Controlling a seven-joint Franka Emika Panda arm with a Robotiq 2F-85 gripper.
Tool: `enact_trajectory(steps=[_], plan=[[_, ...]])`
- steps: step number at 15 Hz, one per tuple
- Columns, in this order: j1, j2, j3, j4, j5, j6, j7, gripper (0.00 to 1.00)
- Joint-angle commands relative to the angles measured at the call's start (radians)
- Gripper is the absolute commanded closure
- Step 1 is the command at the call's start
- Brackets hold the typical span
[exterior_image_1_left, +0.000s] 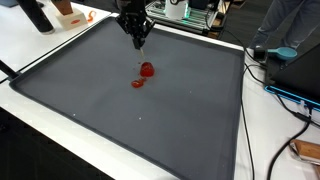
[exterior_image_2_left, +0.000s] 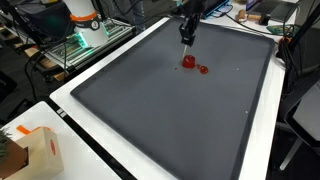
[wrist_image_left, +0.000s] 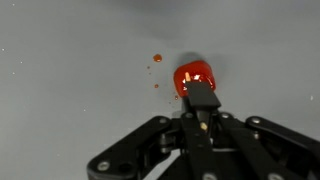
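The Panda arm stands over the far part of the scene in both exterior views, its wrist turned so that the Robotiq gripper points straight down and is held low. In the wrist view the gripper enters from the bottom, its two dark fingers nearly closed, with a thin stick between them and its linkages spread to either side.

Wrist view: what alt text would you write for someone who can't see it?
A nearly shut black gripper hangs over a small glossy red object on a grey mat. A tiny red piece lies apart, beside it.
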Motion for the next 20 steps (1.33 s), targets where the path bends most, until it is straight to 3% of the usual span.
enact_trajectory(steps=[1,8,20], plan=[[-0.027,0.017,0.018,0.005,0.048,0.003,-0.080,0.97],[-0.046,0.024,0.027,0.006,0.097,0.020,-0.167,0.97],[-0.042,0.071,0.023,0.018,0.070,0.067,-0.162,0.97]])
